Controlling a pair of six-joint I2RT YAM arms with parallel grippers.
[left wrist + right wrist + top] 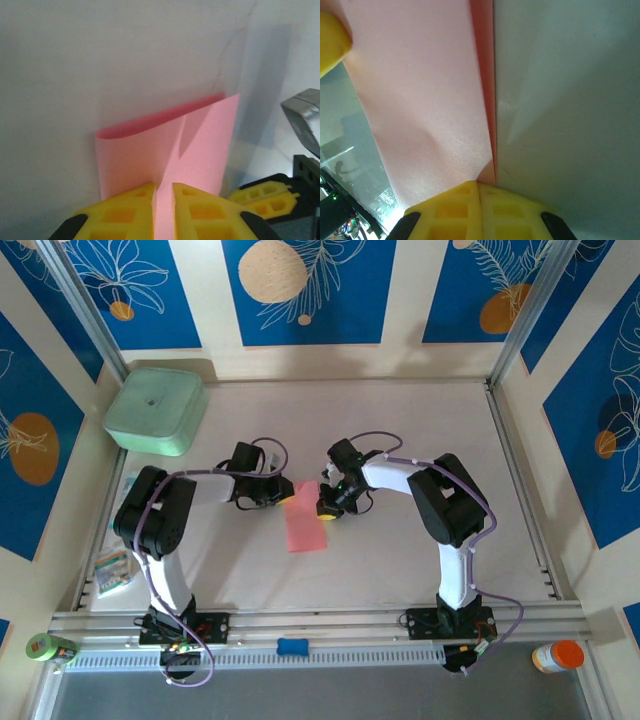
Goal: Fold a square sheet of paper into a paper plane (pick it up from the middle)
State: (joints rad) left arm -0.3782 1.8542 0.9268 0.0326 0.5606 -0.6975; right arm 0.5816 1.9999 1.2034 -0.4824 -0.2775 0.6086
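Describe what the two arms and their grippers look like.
Both the left arm and right arm have white links, bulky black joint housings and a thin lilac cable looping alongside. The left gripper and right gripper carry yellow plastic fingers moulded with square pockets, on black mounts.
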